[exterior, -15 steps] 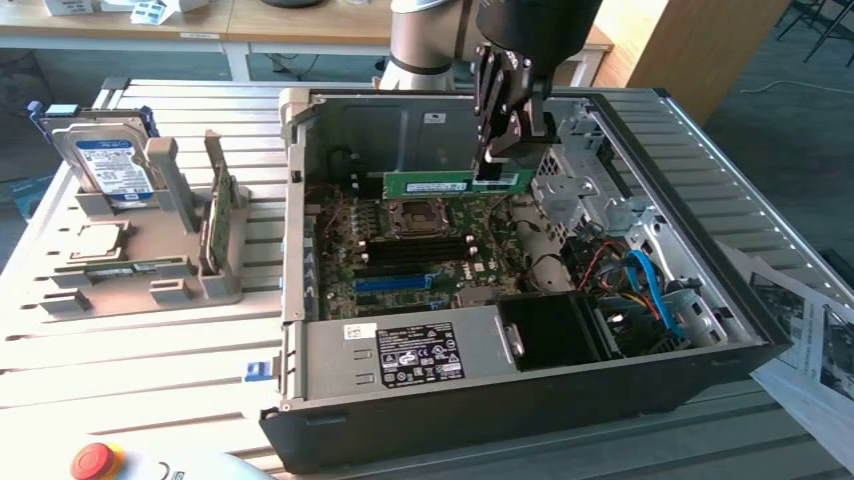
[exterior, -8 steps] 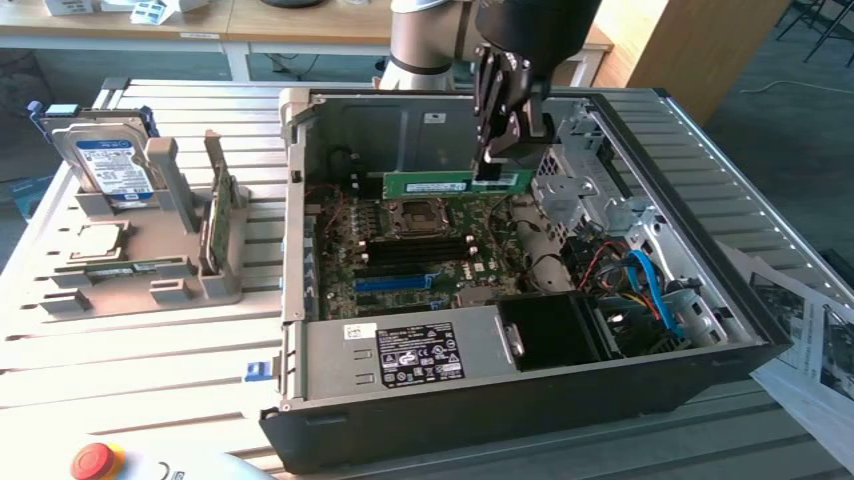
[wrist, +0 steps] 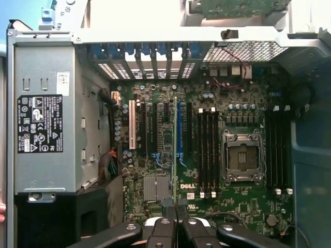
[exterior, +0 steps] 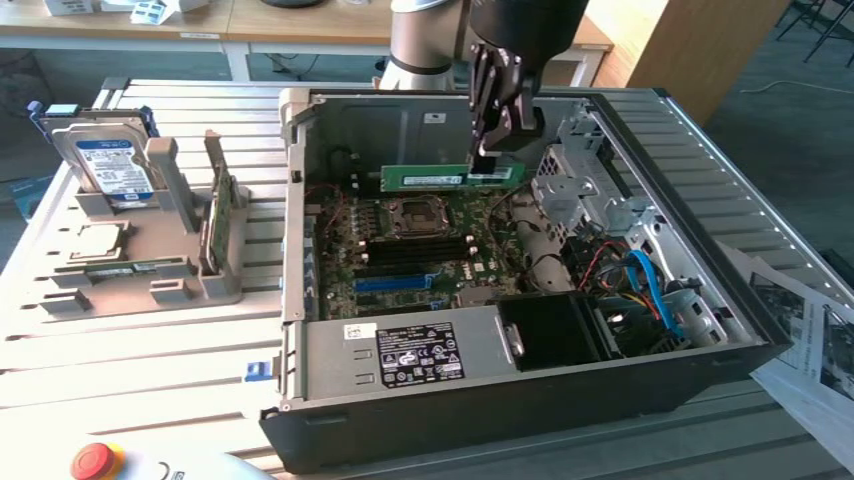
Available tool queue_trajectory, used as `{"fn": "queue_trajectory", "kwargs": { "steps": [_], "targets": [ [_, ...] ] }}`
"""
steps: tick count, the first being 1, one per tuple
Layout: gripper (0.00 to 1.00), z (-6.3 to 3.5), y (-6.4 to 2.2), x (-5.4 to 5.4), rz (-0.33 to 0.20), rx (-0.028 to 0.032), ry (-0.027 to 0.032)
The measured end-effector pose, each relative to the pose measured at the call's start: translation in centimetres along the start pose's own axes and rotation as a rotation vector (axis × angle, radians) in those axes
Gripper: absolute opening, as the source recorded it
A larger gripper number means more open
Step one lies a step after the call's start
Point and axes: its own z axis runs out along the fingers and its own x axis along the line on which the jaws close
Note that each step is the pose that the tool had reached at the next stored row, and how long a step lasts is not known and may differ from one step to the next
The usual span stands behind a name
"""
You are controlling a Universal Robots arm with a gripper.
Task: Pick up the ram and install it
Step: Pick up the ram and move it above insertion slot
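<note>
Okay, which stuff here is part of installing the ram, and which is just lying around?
In the job: the ram, held in the shut gripper; the open computer case; its motherboard.
Lying about: the hard drive; the processor chip; the papers; the red button.

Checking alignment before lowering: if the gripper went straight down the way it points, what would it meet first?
The ram in the gripper would likely land first on the motherboard by the blue slot, not the black memory slots; depth is unclear.

Green ram [exterior: 427,178] hangs level, on edge, above the motherboard [exterior: 400,262].
</note>
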Motion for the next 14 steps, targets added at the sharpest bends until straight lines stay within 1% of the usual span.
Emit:
{"fn": "queue_trajectory", "kwargs": {
  "steps": [14],
  "targets": [
    [0.12,0.87,0.06,-3.3,0.008,0.0,-0.0002]
  ]
}}
